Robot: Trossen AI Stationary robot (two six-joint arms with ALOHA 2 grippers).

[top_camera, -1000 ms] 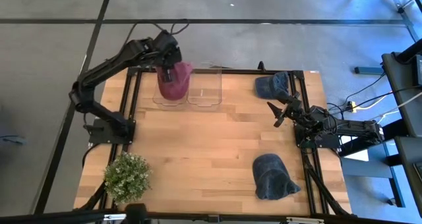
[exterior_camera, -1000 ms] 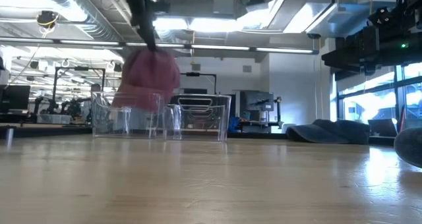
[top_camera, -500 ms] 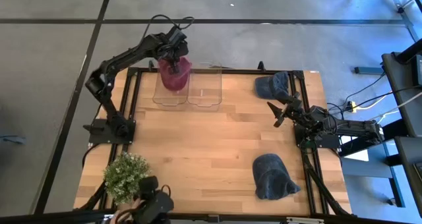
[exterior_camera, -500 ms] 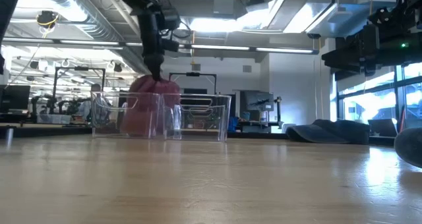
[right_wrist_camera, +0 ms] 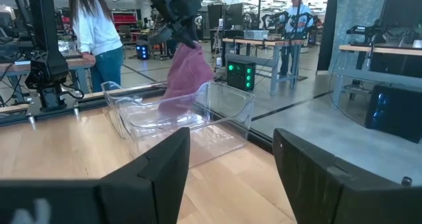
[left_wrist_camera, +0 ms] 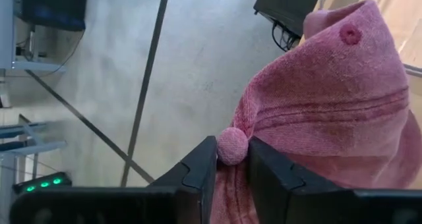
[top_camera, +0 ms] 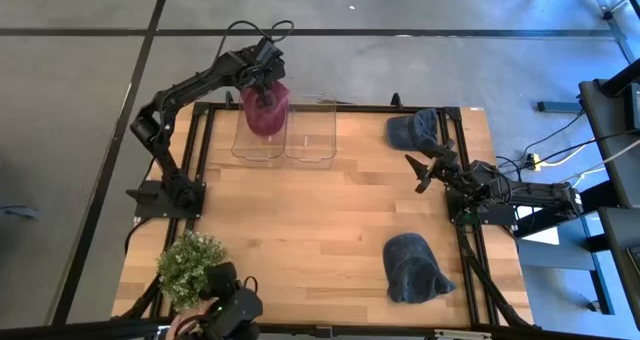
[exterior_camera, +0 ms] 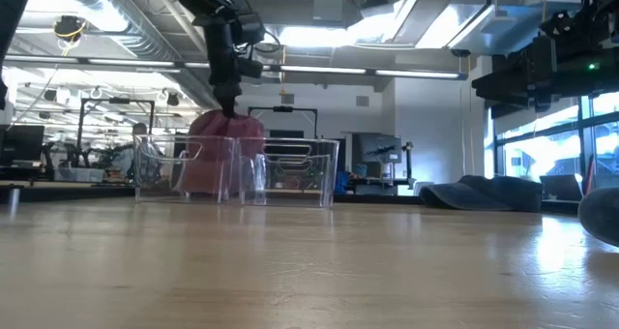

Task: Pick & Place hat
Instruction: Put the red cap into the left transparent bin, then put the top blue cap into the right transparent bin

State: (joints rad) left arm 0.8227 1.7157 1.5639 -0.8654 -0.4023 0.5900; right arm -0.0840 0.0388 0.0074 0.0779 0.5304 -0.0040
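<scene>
A pink hat hangs from my left gripper, which is shut on it above the left of two clear bins. In the low view the pink hat reaches down inside that bin. My right gripper is open above the table's right side, touching nothing. It hovers between one blue hat lying at the far right corner and another blue hat lying near the right near corner. My left gripper holds the pink hat by a small gathered bunch of cloth at its top, pinched between the two fingers. The fingers come from above, pointing down. The hat hangs below them, its lower part inside the left bin's walls.
A second clear bin stands right of the first. A potted plant sits at the near left corner, with a dark object at the near edge beside it. Bare wood lies in the table's middle. People stand in the room beyond.
My left gripper has moved toward the far edge and down, still shut on the pink hat. The hat, earlier hanging above the left bin's rim, has come down inside the bin. A dark object has appeared at the near edge by the plant.
</scene>
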